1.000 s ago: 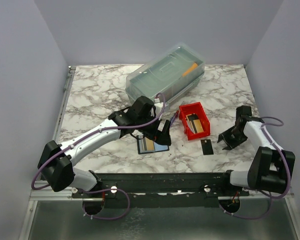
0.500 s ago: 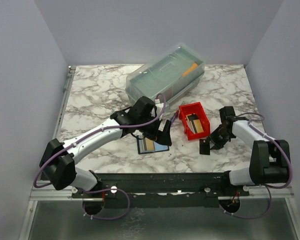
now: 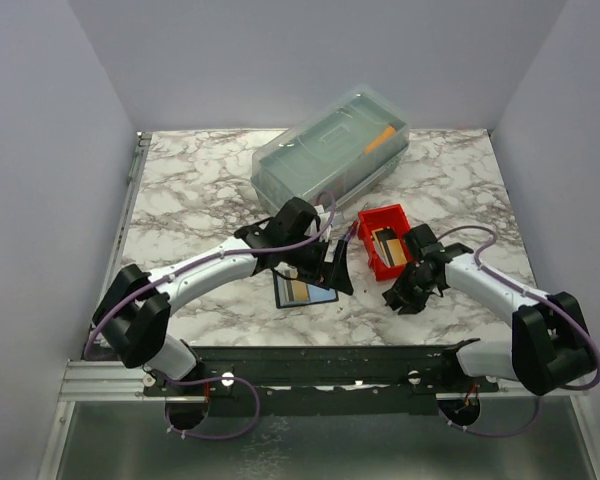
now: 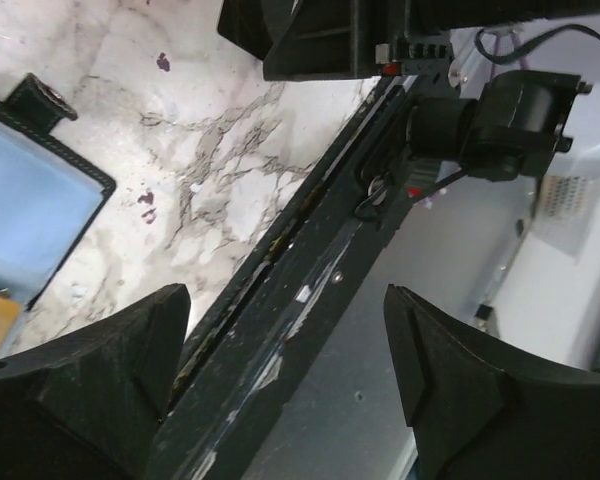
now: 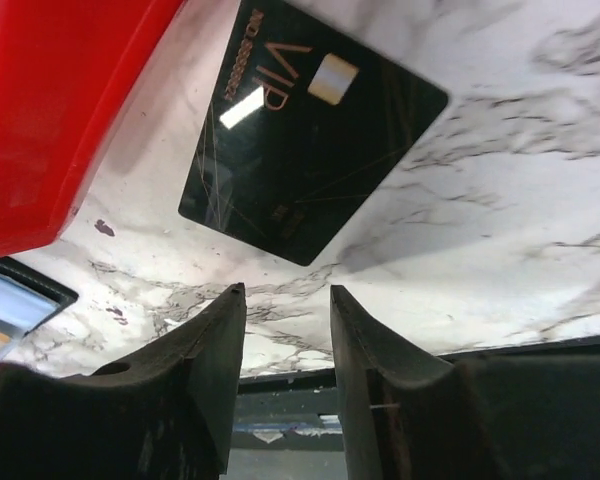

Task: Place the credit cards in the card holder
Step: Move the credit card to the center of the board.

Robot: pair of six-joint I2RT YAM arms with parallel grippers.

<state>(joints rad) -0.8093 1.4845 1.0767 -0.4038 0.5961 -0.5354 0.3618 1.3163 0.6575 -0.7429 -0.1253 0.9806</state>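
The black card holder (image 3: 288,296) lies open on the marble, with a tan card (image 3: 298,290) and a blue card (image 3: 320,294) on it. In the left wrist view its edge (image 4: 55,110) and the blue card (image 4: 25,200) sit at the left. My left gripper (image 3: 335,272) (image 4: 285,300) is open wide and empty, just right of the holder. A dark VIP card (image 5: 310,150) lies flat on the table beside the red bin (image 5: 60,100). My right gripper (image 3: 405,293) (image 5: 285,295) hovers just short of it, jaws narrowly apart and empty. It covers that card in the top view.
The red bin (image 3: 368,252) stands between the two grippers and holds card-like items. A large clear lidded box (image 3: 330,150) stands at the back. The black front rail (image 4: 310,300) runs along the table's near edge.
My right arm has swung left from the table's right side and now sits over the dark card. My left gripper has shifted slightly right beside the holder.
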